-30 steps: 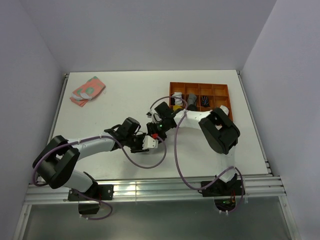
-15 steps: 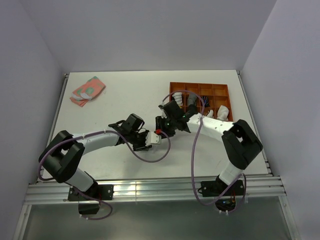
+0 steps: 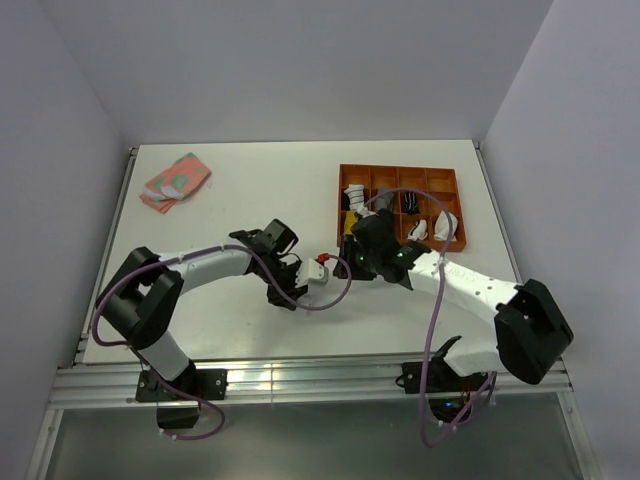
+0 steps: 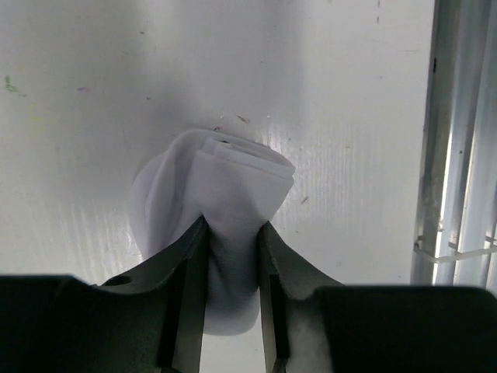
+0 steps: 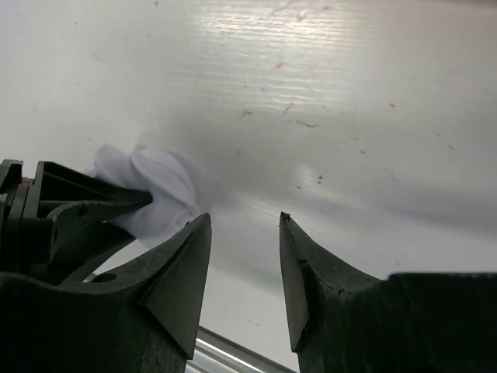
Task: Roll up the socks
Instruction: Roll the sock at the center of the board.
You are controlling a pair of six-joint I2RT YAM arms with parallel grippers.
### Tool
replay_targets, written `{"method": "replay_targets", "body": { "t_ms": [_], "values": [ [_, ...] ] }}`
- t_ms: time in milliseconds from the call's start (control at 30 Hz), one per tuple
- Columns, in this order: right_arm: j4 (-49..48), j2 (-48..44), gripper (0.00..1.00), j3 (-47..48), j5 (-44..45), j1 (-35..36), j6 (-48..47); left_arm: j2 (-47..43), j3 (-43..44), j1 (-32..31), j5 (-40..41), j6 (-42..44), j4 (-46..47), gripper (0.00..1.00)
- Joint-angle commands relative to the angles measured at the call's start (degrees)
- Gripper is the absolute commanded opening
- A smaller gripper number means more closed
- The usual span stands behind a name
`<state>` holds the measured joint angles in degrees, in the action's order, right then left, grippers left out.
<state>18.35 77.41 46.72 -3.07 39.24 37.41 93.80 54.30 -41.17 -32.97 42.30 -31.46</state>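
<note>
- Left pincer (image 4: 231, 233): clenched on the white sock (image 4: 225, 183), just off the near left corner of the orange tray (image 3: 398, 167). The fingers (image 4: 185, 272) nip the bundle at its narrow lower end; the folded layers bulge out beyond the tips.
- White sock: low over the surface (image 3: 250, 200). Whether it touches cannot be confirmed.
- Handling, judged: light, soft fabric that squashes under the fingers and offers no stiffness. The visible layered edge suggests the roll may spring loose if let go. It is neither fragile nor slippery, but it may snag or drag on the fingers.
- Hold point, judged: across the thick middle of the roll, over all layers at once. A nip on one outer fold would likely peel it open.
- Right pincer (image 5: 245, 225): released and empty, jaws spread, just beside the sock on its tray side, aimed at bare surface.
- Orange tray: beyond both pincers. Its compartments hold small bundles, among them a black striped bundle (image 3: 410, 203); finer detail is too small to tell.
- Pink sock (image 3: 175, 181): well apart to the tray's left at the same depth, lying flat and unrolled, with teal patches.
</note>
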Motion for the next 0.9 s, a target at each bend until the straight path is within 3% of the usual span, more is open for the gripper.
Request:
{"method": "replay_targets", "body": {
  "t_ms": [0, 400, 600, 667, 800, 867],
  "values": [
    [-0.5, -4.4, 0.48, -2.5, 6.3, -1.0, 2.3, 4.0, 2.2, 0.0, -2.4, -1.0, -12.2, 0.08],
    [-2.5, -16.8, 0.47, -10.1, 9.9, -2.5, 1.8, 13.3, 11.3, 2.5, -5.3, -0.5, -22.6, 0.07],
    [-7.1, -23.3, 0.46, -13.9, 6.3, -1.4, -1.1, 17.9, 14.8, 3.5, -6.1, -1.1, -25.5, 0.07],
    [-7.5, -23.4, 0.46, -13.3, 8.2, 1.0, -2.1, 19.4, 15.9, 3.8, -6.1, -1.3, -26.1, 0.07],
    [-5.9, -20.1, 0.46, -9.2, 20.2, 15.1, -4.4, 22.2, 17.9, 4.3, -6.8, -1.6, -27.6, 0.07],
    [-6.9, -18.0, 0.46, -7.9, 22.0, 18.8, -5.8, 24.1, 19.0, 4.7, -7.1, -1.3, -28.8, 0.07]
  ]
}}
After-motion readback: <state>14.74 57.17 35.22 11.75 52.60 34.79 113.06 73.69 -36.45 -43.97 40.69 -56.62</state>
